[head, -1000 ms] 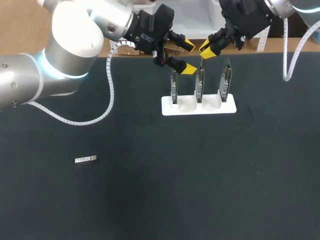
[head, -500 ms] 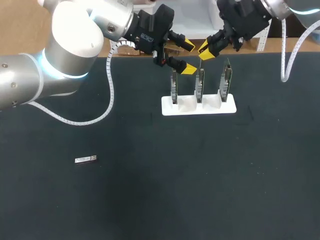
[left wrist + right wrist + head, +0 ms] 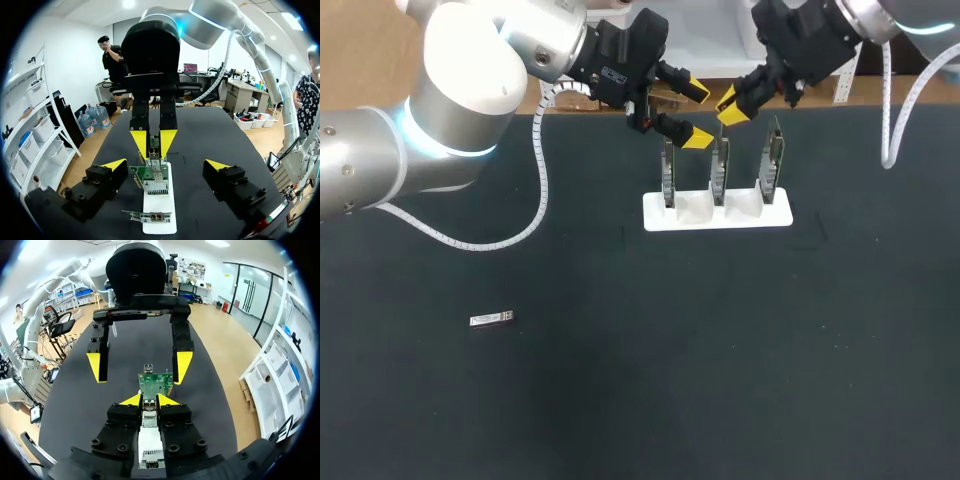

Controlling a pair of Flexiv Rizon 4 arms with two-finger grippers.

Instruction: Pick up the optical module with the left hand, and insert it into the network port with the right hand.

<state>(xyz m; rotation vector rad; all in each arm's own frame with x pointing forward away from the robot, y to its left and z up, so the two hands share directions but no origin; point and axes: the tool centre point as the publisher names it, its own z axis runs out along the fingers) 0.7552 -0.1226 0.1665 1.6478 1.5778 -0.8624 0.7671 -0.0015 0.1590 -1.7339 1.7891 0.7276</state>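
Nearest the robot, the optical module (image 3: 491, 319) lies flat on the black table (image 3: 620, 400), long axis left to right, well apart from both arms: back toward the robot and leftward from the left gripper (image 3: 692, 113), the nearer one, which hangs wide open and empty. Farther out a white holder (image 3: 717, 214) carries three upright circuit boards (image 3: 719, 170), with the right gripper (image 3: 728, 104) just above the middle one; it grips something there. The head view and the right wrist view show the module; the left wrist view takes in just holder, boards and the opposite gripper
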